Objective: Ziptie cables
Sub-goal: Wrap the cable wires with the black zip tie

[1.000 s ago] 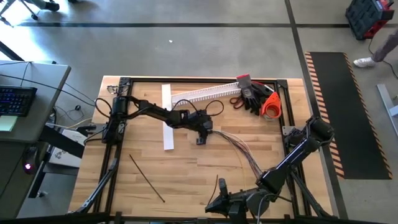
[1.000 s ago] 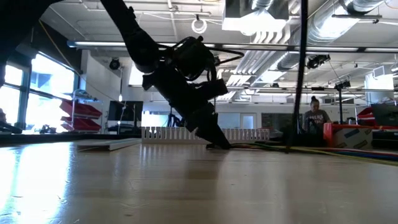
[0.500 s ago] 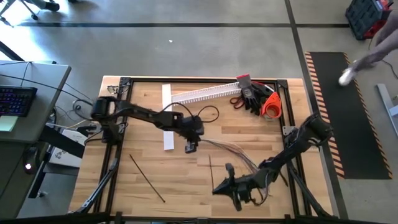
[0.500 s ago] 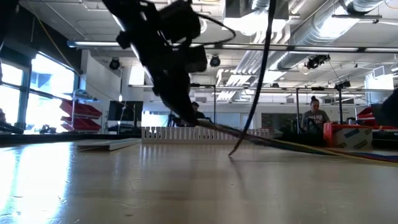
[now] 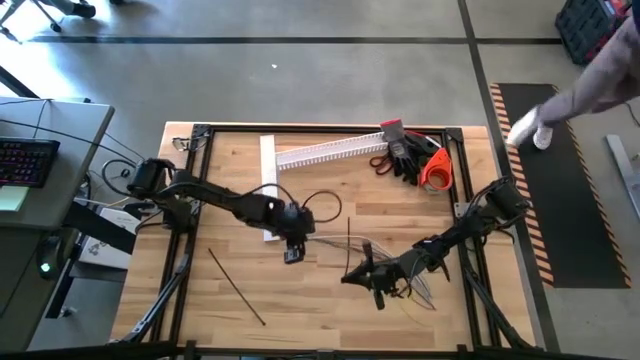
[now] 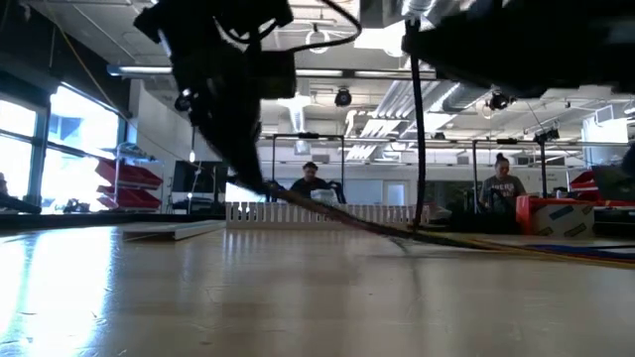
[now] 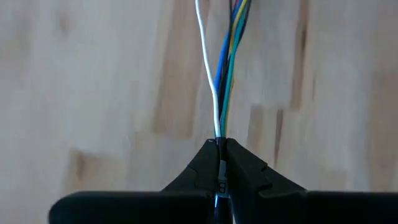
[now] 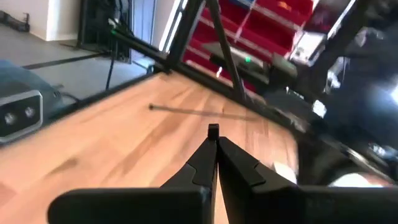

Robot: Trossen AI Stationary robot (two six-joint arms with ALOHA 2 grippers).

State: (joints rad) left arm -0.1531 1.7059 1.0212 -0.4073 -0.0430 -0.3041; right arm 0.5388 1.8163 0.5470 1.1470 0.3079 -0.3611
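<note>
While left tool point(image 7: 221, 155) clamps cables point(image 7: 225, 68), right tool point(image 8: 213, 138) pinches ziptie point(image 5: 348, 238) above wooden table point(image 5: 230, 250).

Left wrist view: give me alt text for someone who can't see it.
The left gripper is shut on the cables, a thin bundle of blue, yellow, teal and white wires pinched between its dark fingertips. The wires run away from the fingers over the light wooden table.

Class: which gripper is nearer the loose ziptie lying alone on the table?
Left. The left gripper, shut on the cables, is well away from the loose ziptie, but still the nearer one. The right gripper, holding another ziptie upright, is farther off.
</note>
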